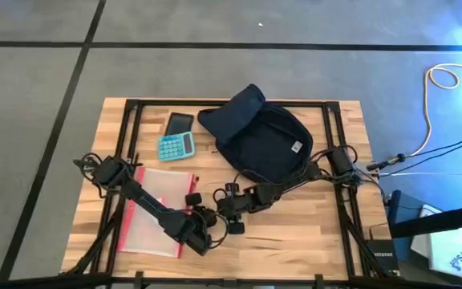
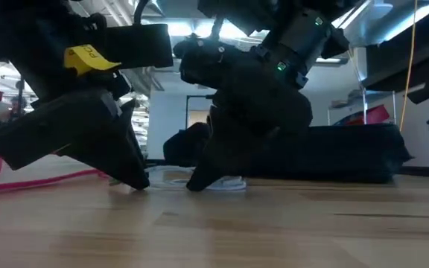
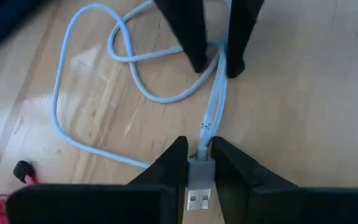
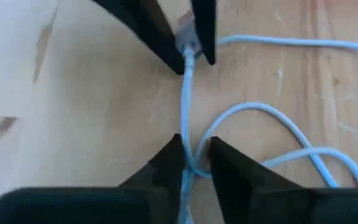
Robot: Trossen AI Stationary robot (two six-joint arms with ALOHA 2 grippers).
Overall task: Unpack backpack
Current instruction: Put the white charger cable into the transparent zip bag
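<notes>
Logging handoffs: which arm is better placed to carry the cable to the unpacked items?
Left, probably. Its fingers pinch the cable at the USB plug, and it sits nearer the pouch and calculator. The right gripper clamps mid-cable.

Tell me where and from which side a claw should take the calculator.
Take the calculator across its two long edges, coming straight down from above. It lies flat on the table, so only the edges offer a hold. A phone lies close at its far end and the backpack sits to one side, so keep the fingers off those sides. Both claws are now shut on the cable.
</notes>
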